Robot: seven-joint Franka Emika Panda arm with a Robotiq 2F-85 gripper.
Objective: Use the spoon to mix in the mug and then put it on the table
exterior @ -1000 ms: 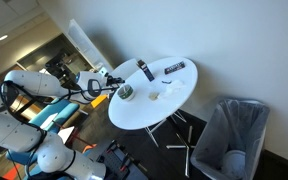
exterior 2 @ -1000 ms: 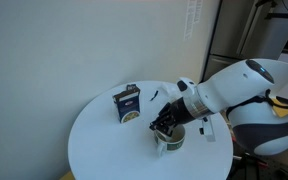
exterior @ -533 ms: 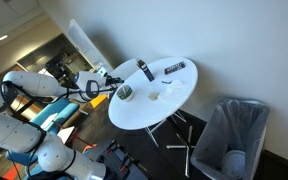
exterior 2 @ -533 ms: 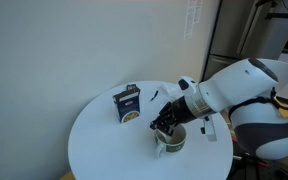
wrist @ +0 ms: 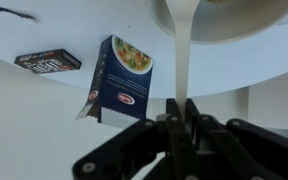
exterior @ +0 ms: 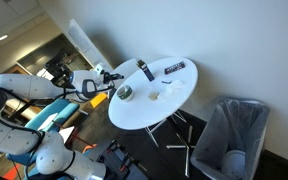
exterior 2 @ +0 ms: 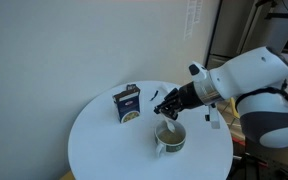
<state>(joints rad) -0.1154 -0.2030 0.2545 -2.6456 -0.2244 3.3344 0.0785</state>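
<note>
black robotiq claw (exterior 2: 166,106) pinching slim white spoon (wrist: 181,60), tip over squat grey-green mug (exterior 2: 170,140) on round white table (exterior 2: 94,142). mixing stage, apparently; laying spoon on table remains.

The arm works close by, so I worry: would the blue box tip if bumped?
The blue box stands upright on a narrow base, so it probably tips easily. It looks like cardboard, likely light, so it may slide on the smooth table.

White wall (exterior: 234,40), grey bin
</note>
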